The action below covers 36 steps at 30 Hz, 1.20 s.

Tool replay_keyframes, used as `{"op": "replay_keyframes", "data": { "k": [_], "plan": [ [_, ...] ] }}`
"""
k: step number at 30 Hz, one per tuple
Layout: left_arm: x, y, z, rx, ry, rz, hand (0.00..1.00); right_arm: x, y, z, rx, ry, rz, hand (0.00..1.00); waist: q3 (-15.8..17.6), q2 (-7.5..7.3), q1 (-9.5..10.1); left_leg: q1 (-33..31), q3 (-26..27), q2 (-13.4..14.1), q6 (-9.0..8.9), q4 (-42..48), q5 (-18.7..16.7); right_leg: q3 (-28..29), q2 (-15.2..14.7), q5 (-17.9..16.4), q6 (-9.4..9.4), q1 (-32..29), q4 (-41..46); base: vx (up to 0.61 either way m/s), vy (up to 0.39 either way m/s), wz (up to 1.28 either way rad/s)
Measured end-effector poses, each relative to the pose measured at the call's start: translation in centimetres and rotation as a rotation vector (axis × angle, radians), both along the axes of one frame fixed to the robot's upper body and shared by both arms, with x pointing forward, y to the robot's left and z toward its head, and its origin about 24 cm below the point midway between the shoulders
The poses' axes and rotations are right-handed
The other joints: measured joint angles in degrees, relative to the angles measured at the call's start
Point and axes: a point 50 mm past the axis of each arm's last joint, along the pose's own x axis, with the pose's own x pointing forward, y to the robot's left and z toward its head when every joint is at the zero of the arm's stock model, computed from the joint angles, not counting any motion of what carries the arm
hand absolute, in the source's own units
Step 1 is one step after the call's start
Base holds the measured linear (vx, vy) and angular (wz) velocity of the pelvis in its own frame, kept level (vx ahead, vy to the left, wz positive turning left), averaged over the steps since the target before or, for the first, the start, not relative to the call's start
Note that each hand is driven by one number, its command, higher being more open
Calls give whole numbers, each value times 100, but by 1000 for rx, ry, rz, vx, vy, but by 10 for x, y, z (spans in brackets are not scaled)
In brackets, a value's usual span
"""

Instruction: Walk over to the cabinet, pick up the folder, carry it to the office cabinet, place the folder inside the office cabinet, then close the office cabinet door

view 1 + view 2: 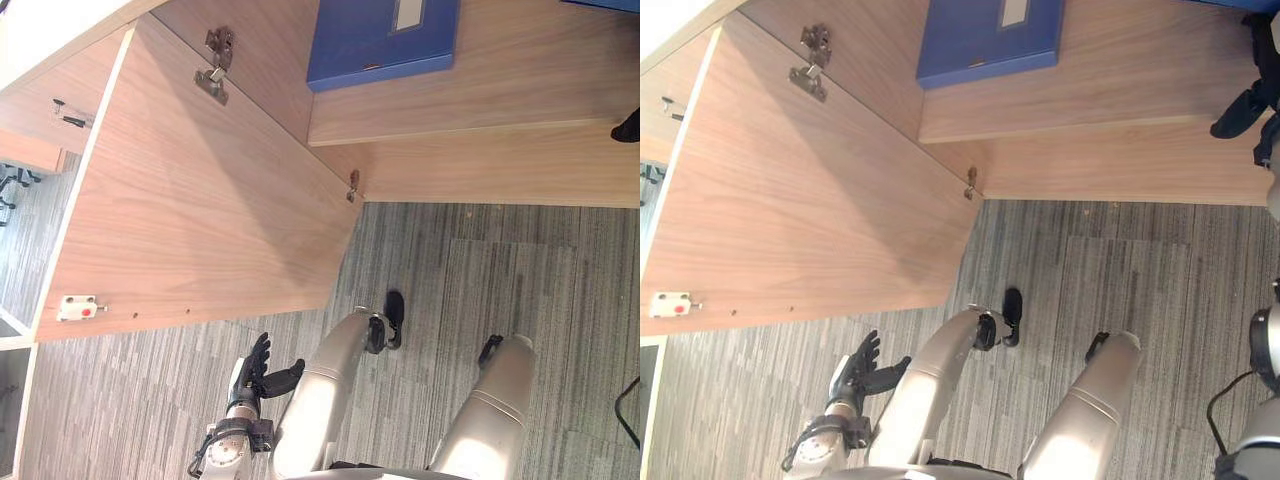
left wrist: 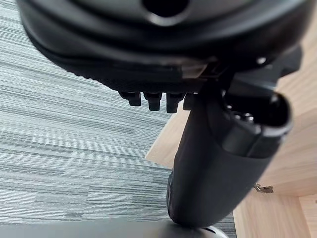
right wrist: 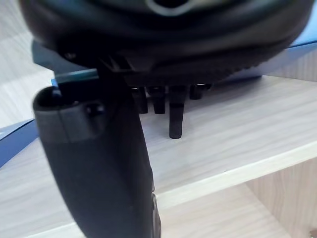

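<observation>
Blue folder [image 1: 380,40] lies on the office cabinet shelf [image 1: 470,110], door [image 1: 200,200] open.
Left hand [image 1: 256,377] and right hand [image 1: 1238,112]: fingers released, holding nothing.

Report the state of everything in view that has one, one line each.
Door: swung wide open.
Folder: lying flat on the shelf, in neither hand.
Left hand: open, empty, low by the door's bottom edge.
Right hand: open, empty, over the shelf.

Grey carpet [image 1: 500,270], laid in striped tiles all running in one direction, covers the floor.
</observation>
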Motion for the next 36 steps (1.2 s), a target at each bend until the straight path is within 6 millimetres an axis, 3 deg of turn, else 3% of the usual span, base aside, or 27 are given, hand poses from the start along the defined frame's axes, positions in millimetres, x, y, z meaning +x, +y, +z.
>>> {"op": "replay_keyframes", "data": {
  "k": [4, 9, 14, 20, 24, 26, 31, 36],
  "plan": [
    [-1, 5, -5, 0, 16, -7, 100, -1, 3, -11, -65, 37, 10, 100, 0, 0, -28, 19, 24, 6, 30, 29, -20, 16, -1, -1, 4, 18, -3, 6, -30, -4],
    [9, 17, -27, 45, 127, 17, 100, 11, 29, -60, -243, 165, 81, 100, 76, -109, -214, 83, 126, 152, 5, 115, -95, 125, 173, 3, 11, 13, 9, 4, -47, -18],
    [10, 21, -32, 107, 158, 17, 100, 16, 39, -68, -306, 184, 114, 100, 134, -205, -310, 267, 148, 288, -13, 180, -111, 134, 308, 4, 8, 186, 1, -2, -63, -15],
    [9, 25, -35, 129, 176, 49, 100, 34, 69, -97, -206, 197, 213, 100, 126, -361, -320, 700, 160, 491, -74, 80, -194, -26, 440, 83, -130, 681, -273, -23, -35, -14],
    [3, 35, -33, 144, 174, 80, 100, 43, 89, -113, -125, 202, 283, 100, 50, -639, -282, 818, 252, 493, -10, 74, -220, 42, 415, 87, -125, 761, -316, 12, 17, -8],
    [2, 37, -33, 145, 175, 90, 100, 45, 92, -118, -101, 208, 296, 100, 28, -704, -260, 821, 266, 494, -1, 75, -223, 42, 404, 97, -108, 783, -342, 0, 0, 0],
    [1, 37, -34, 147, 181, 94, 100, 48, 95, -133, -21, 217, 292, 100, -12, -720, -255, 956, 294, 497, 32, 31, -264, 14, 394, 142, -68, 965, -469, -7, 19, -2],
    [-2, 37, -36, 147, 198, 98, 100, 41, 95, -172, 74, 283, 269, 100, -92, -729, -236, 1278, 298, 581, 60, -164, -286, -100, 485, 283, -26, 1380, -871, 22, 24, -9]
  ]
}}
